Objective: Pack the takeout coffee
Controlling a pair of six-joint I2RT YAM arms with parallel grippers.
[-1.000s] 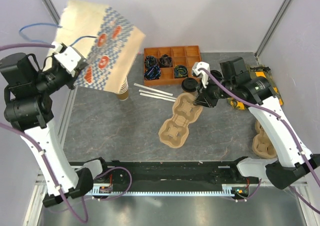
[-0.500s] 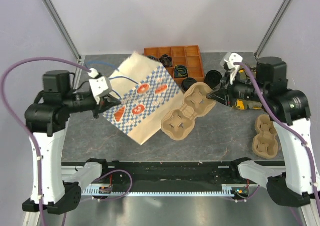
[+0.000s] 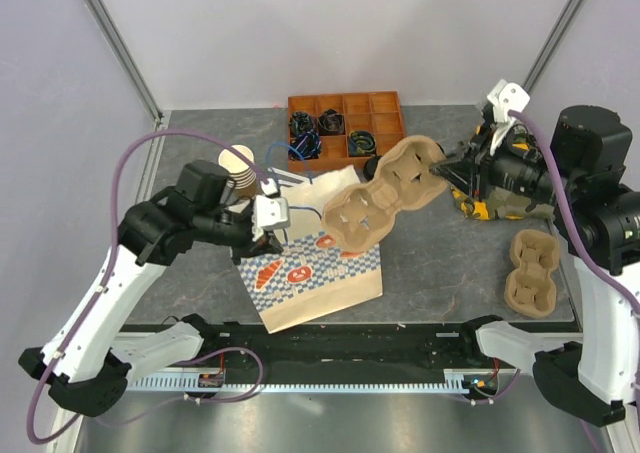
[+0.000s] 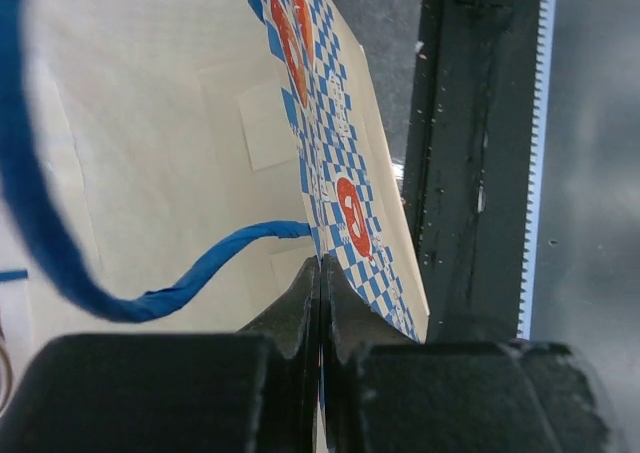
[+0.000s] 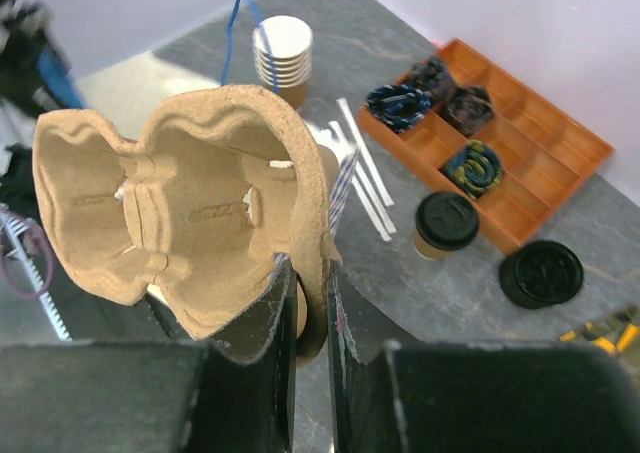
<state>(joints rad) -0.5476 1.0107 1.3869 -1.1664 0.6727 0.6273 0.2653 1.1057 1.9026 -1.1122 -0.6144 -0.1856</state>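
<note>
Takeout coffee (image 5: 446, 223) is standing lidded on the counter (image 5: 600, 243) in the right wrist view, just beside the orange tray (image 5: 545, 148) and not packed in anything. The right end effector (image 5: 308, 293) is clenching the edge of a pulp cup carrier (image 5: 190, 213) and holding it off the counter, its wells showing empty; a loose black lid (image 5: 541, 271) is lying near the coffee; the stack of lidless cups (image 5: 282, 48) is standing beyond.

In the left wrist view the left end effector (image 4: 320, 273) is pinching the rim of the paper bag (image 4: 150, 123), fingers closed tight on the paper; the blue handle (image 4: 200, 268) is looping across the cream inside; the coffee is not showing here.

From the top view the bag is being held tilted above the counter by the near edge, its mouth being held toward the carrier; the carrier's near end is hanging over that mouth, though I cannot tell whether it is going in; the coffee is mostly hiding behind the carrier. By my reckoning, bag and carrier are both in hand and coming together; seating the coffee in the carrier and getting it all inside the bag is what is remaining.

Half a second earlier the bag was hanging tilted, higher and farther back, and the carrier was only half risen; a second earlier the bag was up in the far left corner and the carrier was already held in the air, lower down.
</note>
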